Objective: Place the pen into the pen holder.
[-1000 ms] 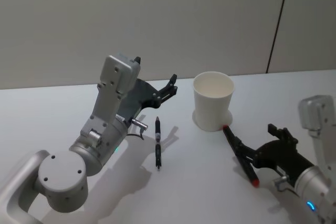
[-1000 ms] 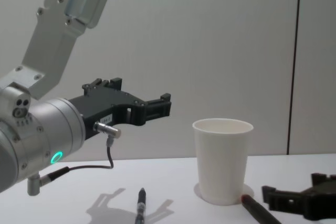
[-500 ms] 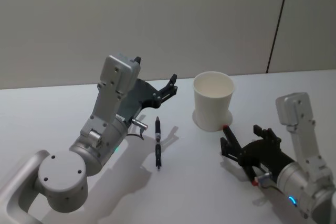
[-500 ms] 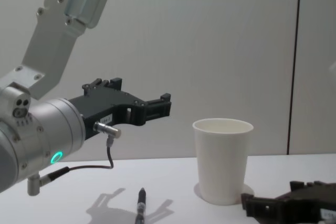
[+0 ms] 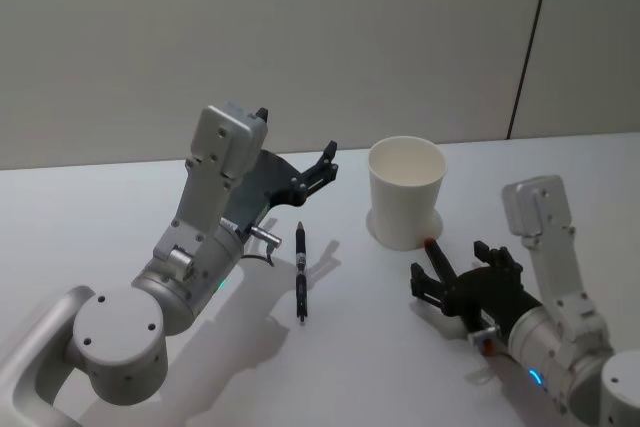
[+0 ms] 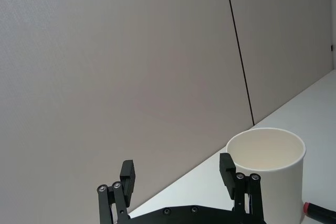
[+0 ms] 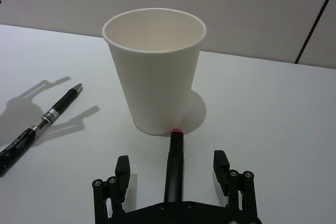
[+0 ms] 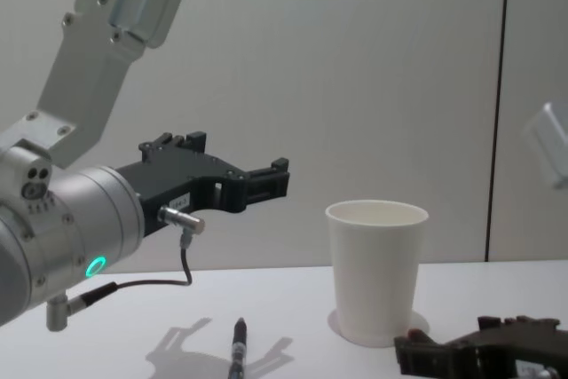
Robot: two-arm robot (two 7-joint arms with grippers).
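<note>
Right tool (image 7: 171, 161) is low over the white table (image 5: 70, 237), fingers spread wide. It straddles the dark pen with the red end (image 7: 174, 167) without touching it, so nothing is gripped.

That pen lies flat. Its long axis runs from the robot's right side up toward the plain white paper cup (image 5: 405, 197), and the red end points at the cup's foot. Touching or just short of it, can't tell.

The cup stands upright, mouth up, directly ahead of the pen's red end and in line with its axis.

A second pen, black with a silver tip and a white label (image 5: 300, 275), lies flat to the left of the cup, well apart from the red-ended one. Its axis runs roughly front to back, tip pointing away from the robot.

Left tool (image 6: 177, 169) hangs above the table left of the cup, about rim height, over the far end of the black pen. Its fingers are apart and empty.
</note>
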